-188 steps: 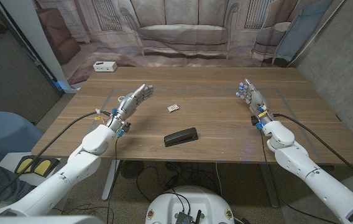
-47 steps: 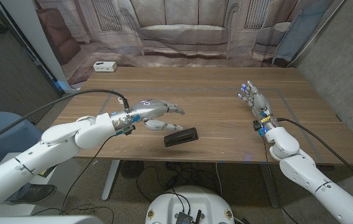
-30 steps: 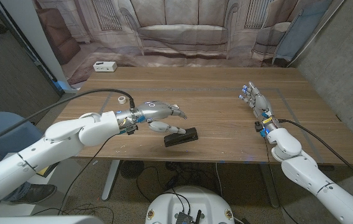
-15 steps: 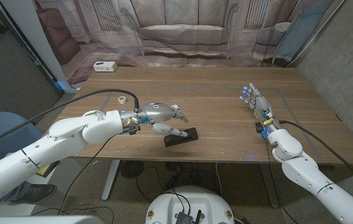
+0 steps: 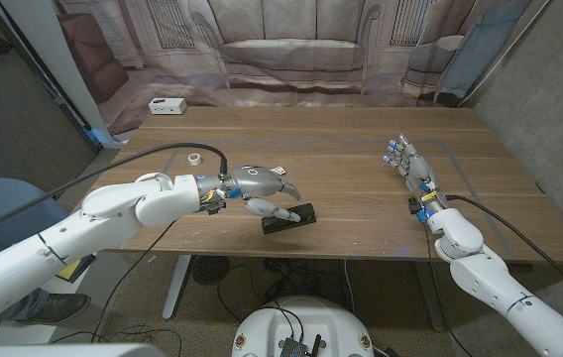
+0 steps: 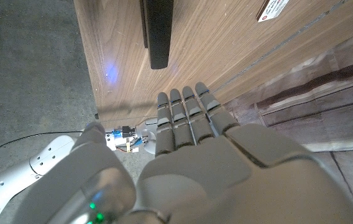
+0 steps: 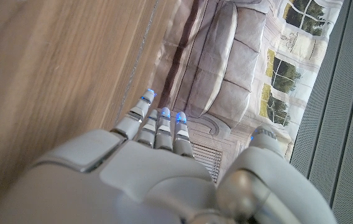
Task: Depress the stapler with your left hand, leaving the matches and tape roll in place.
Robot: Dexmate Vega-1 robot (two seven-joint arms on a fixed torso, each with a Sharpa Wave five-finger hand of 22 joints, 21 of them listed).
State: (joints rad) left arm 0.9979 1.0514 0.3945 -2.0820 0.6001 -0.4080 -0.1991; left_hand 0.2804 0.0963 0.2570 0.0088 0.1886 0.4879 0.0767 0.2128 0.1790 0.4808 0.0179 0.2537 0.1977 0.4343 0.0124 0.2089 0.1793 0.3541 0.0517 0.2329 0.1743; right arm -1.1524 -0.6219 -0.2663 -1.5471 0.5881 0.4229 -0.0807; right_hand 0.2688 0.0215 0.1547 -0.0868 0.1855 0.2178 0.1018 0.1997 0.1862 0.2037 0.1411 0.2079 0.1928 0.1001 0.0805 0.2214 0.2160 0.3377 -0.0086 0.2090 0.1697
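Observation:
The black stapler point(image 5: 289, 217) lies near the table's front edge; it is also in the left wrist view point(image 6: 158, 31). My left hand point(image 5: 261, 188) hovers just left of and above it, fingers spread and holding nothing, with its thumb tip over the stapler's right half. I cannot tell whether they touch. The small matchbox point(image 5: 276, 171) lies just behind that hand and shows again in the left wrist view point(image 6: 275, 9). A tape roll point(image 5: 194, 158) sits further left. My right hand point(image 5: 410, 164) stands open at the right, fingers stretched, touching nothing.
A white box point(image 5: 167, 105) sits at the back left corner. The wooden table point(image 5: 351, 203) has bare room in the middle and right. Its front edge runs close below the stapler. My right forearm point(image 6: 49, 163) shows in the left wrist view.
My left hand has slid right and lowered toward the stapler, its thumb tip now over the stapler's right half. The stapler, matchbox, tape roll and right hand have stayed put.

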